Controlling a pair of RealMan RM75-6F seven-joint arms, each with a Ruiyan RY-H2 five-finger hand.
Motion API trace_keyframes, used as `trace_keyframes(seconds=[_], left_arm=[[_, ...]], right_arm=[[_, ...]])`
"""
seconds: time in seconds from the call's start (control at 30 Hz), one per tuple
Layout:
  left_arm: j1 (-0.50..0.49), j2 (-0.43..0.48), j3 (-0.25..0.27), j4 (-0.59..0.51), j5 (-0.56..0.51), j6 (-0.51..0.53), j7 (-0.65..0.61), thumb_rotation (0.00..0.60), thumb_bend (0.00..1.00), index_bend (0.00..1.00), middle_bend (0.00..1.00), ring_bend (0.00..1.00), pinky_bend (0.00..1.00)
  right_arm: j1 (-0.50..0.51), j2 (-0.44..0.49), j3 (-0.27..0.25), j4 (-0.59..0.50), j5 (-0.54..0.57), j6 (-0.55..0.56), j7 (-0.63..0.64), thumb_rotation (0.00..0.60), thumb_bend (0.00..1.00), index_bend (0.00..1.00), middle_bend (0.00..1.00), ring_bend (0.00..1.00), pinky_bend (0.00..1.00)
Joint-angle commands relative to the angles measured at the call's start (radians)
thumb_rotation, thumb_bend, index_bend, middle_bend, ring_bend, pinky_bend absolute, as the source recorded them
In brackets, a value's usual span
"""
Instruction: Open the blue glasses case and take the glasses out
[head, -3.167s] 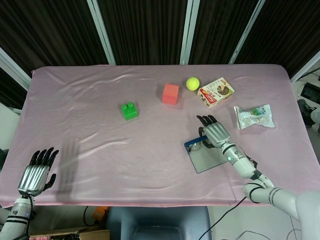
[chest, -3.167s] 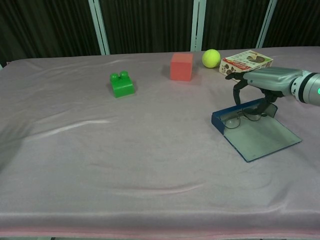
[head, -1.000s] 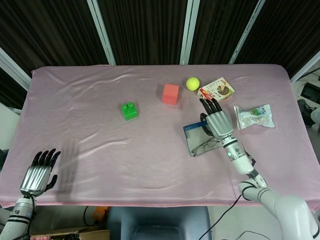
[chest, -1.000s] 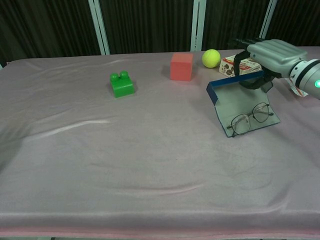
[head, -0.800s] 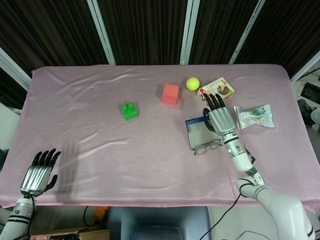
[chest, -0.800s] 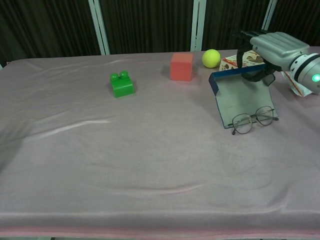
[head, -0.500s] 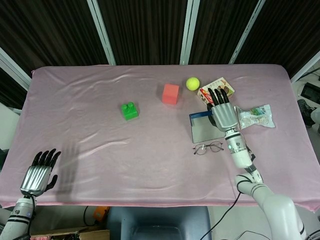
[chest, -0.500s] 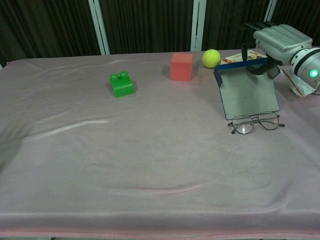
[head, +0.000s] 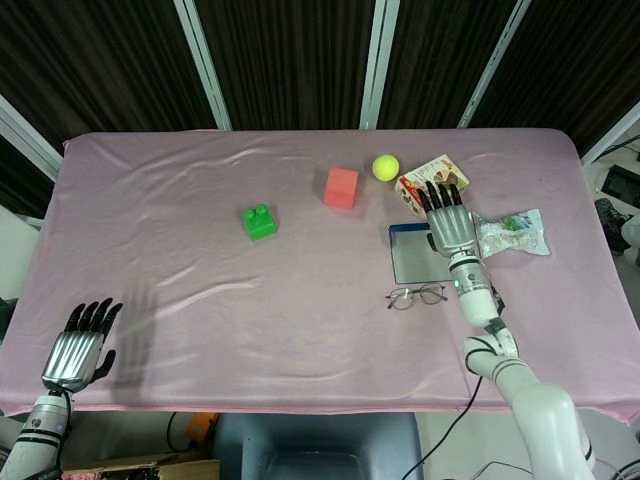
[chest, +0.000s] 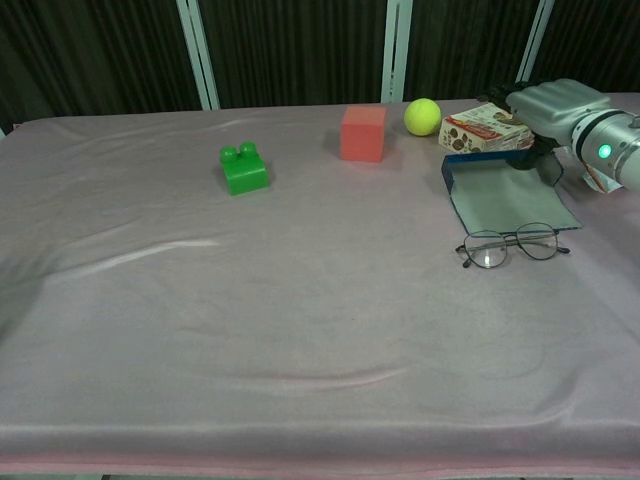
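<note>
The blue glasses case (head: 415, 258) (chest: 505, 195) lies open on the pink cloth at the right, its grey lining facing up. My right hand (head: 447, 222) (chest: 555, 105) grips the case at its far blue rim (chest: 488, 158). The thin-framed glasses (head: 417, 296) (chest: 512, 246) lie on the cloth just in front of the case, outside it and touching nothing else. My left hand (head: 75, 345) hangs at the table's near left edge, fingers apart and holding nothing; the chest view does not show it.
A snack box (head: 432, 183) (chest: 485, 128) sits right behind the case, close to my right hand. A yellow-green ball (head: 385, 167), a red cube (head: 341, 187) and a green block (head: 259, 221) stand further left. A plastic packet (head: 512, 234) lies right of the hand.
My right hand lifted the case by its rim, the glasses slid out onto the cloth, and the case has now been lowered nearly flat further back. The left hand stayed put.
</note>
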Motion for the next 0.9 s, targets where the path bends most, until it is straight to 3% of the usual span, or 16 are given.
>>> trace_keyframes(seconds=[0.03,0.2,0.3,0.5,0.67,0.9], left_arm=[[0.0,0.0,0.0,0.0,0.001,0.002,-0.001,0.6,0.42,0.0,0.0,0.0,0.04],[0.003,0.001,-0.002,-0.001,-0.001,0.007,-0.001,0.6,0.42,0.0,0.0,0.0,0.04],[0.002,-0.003,-0.002,0.001,-0.003,0.006,0.006,0.6,0.42,0.0,0.0,0.0,0.04],[0.0,-0.008,0.006,-0.001,0.001,0.0,0.018,0.6,0.42,0.0,0.0,0.0,0.04],[0.002,-0.01,0.008,-0.004,0.005,0.005,0.022,0.6,0.42,0.0,0.0,0.0,0.04],[0.0,-0.01,0.008,-0.003,0.002,0.001,0.024,0.6,0.42,0.0,0.0,0.0,0.04]], right_arm=[[-0.024,0.07,-0.016,-0.114,-0.016,0.013,0.038,0.6,0.35,0.07,0.0,0.0,0.0],[-0.087,0.241,-0.089,-0.389,-0.115,0.127,0.125,0.6,0.35,0.16,0.0,0.0,0.0],[-0.119,0.355,-0.124,-0.559,-0.156,0.167,0.111,0.6,0.35,0.24,0.0,0.0,0.0],[-0.138,0.518,-0.171,-0.82,-0.142,0.083,0.067,0.6,0.35,0.44,0.0,0.0,0.0],[-0.149,0.52,-0.196,-0.834,-0.147,0.07,0.059,0.6,0.35,0.54,0.0,0.0,0.0],[-0.142,0.458,-0.221,-0.744,-0.164,0.035,0.129,0.6,0.41,0.58,0.0,0.0,0.0]])
